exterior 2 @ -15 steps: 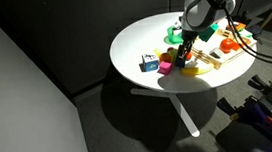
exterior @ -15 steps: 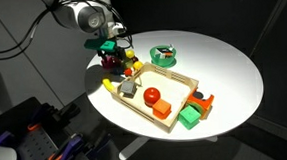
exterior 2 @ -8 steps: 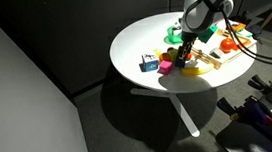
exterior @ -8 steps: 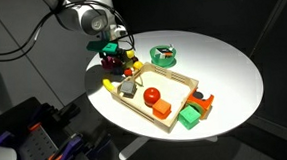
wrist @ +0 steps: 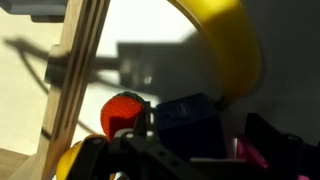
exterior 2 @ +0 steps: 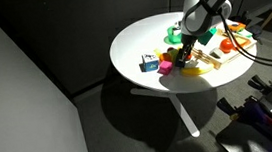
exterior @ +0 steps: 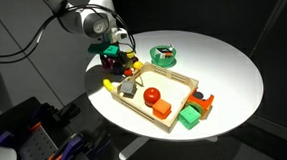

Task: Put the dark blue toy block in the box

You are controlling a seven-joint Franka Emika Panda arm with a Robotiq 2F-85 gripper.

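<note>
So here the Robotiq pincer [wrist: 195,142] is down low over the pile of toys at the end of the shallow light-wood box [exterior: 135,111]. The small dark navy-blue toy block [wrist: 190,120] is seen in the wrist view right between the two dark finger shapes, just in front of the palm. The pads are not yet clamped on it; the jaws are still wide apart.

Just left of the pincer a red rounded toy piece [wrist: 122,112] is tucked against the block. Further left the box's wooden wall [wrist: 75,70] is seen, so the drop spot is judged to be close by on that side. Ahead and to the right, a curved yellow toy banana [wrist: 235,50] wraps round.

The block is judged light, stiff and not fragile, though the smooth faces could be a bit slippery. It would best be taken on two opposite flat sides, squarely and near the middle. The neighbours are crowded, so something could get nudged or dragged along.
</note>
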